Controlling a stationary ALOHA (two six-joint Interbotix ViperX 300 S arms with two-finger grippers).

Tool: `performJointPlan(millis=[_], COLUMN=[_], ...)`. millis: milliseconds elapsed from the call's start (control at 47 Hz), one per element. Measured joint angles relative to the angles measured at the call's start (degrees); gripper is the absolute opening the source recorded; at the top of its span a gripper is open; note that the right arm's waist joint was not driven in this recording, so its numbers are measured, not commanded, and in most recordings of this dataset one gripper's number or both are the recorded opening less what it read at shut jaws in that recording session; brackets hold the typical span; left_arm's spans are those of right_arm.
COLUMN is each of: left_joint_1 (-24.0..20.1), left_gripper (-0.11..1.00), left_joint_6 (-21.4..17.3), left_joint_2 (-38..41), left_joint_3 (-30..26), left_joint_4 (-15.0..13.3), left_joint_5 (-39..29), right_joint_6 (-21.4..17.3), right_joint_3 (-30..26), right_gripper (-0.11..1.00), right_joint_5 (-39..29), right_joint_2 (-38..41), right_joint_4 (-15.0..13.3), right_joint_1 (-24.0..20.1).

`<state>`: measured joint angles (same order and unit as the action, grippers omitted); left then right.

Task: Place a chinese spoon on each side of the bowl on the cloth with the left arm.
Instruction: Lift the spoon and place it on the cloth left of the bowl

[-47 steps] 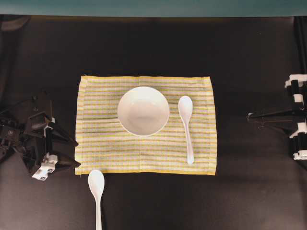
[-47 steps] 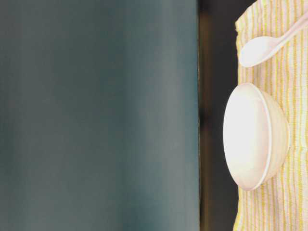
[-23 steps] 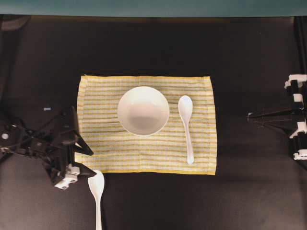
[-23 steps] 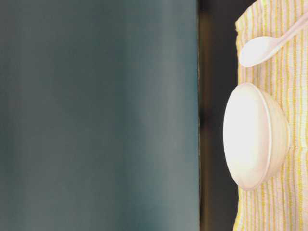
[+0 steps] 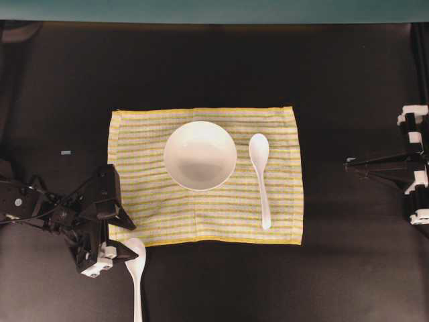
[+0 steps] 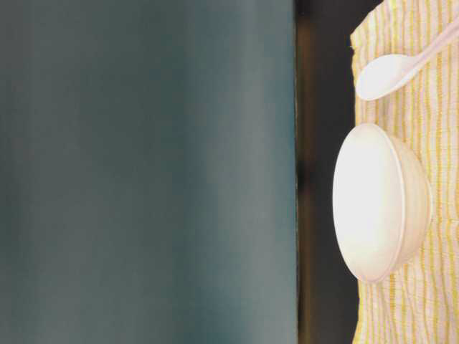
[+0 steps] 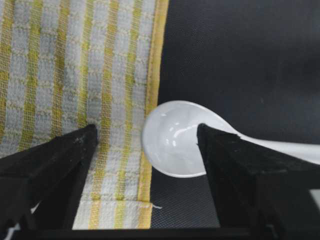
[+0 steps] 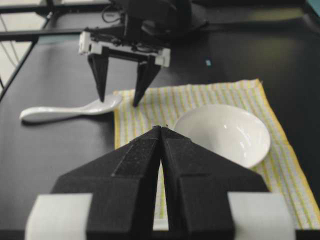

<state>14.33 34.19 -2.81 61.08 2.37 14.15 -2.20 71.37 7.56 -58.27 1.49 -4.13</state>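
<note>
Down and in toward the cloth's near left corner comes the left arm (image 5: 40,204), and its left gripper (image 5: 119,243) now stands over the bowl end of the loose spoon (image 5: 136,268), where a moment ago it was off to the side. The cloth (image 5: 201,218) has shifted a little too, with its left edge now lying straighter. The jaws are open wide; in the left wrist view one finger sits over the cloth's stripes, inside the yellow border, and the other over the spoon's neck, so the spoon's cup (image 7: 172,140) lies between them. Nothing is held yet.

That spoon lies on the dark table (image 5: 67,80), just off the cloth's near edge, with its handle pointing away from the cloth. It looks white, smooth and shiny, so I think it is hard, light, slippery and easy to chip. The best place to pinch it is likely the thin neck behind the cup.

In the middle of the cloth sits the round white bowl (image 5: 200,155). Another white spoon (image 5: 261,178) lies on the cloth close to the bowl's right side.

By the table's right edge the right gripper (image 8: 161,165) is pressed shut and empty
</note>
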Motion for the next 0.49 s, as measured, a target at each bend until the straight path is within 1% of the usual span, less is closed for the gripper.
performJointPlan(millis=[43,106,213,277,319,383,490], left_joint_1=[0.0,0.0,0.0,0.0,-0.4,-1.1,-3.6], left_gripper=[0.70,0.59,0.35,0.19,0.10,0.09,0.09], left_joint_6=[0.0,0.1,-0.6,-1.0,-1.5,-3.1,-7.3], left_joint_2=[0.0,0.0,-0.1,-0.6,-1.3,-3.0,-7.1], left_joint_3=[0.0,0.0,-0.1,0.0,-0.2,-0.6,-2.0], left_joint_4=[-0.1,0.0,0.0,0.0,0.0,0.0,0.0], left_joint_5=[0.1,0.0,-0.8,-2.3,-3.4,-6.2,-12.1], right_joint_6=[0.0,0.0,0.0,0.0,0.0,0.0,0.0], right_joint_3=[0.0,0.0,0.0,0.0,0.0,0.0,0.0], right_gripper=[0.00,0.00,0.00,0.00,0.00,0.00,0.00], right_joint_5=[0.0,0.0,0.0,0.1,0.0,0.1,0.0], right_joint_2=[0.0,0.1,0.0,0.1,0.0,0.0,0.0], right_joint_4=[0.0,0.0,0.1,0.0,0.1,0.1,0.0], right_joint_1=[0.0,0.0,0.0,0.0,0.0,0.0,0.0])
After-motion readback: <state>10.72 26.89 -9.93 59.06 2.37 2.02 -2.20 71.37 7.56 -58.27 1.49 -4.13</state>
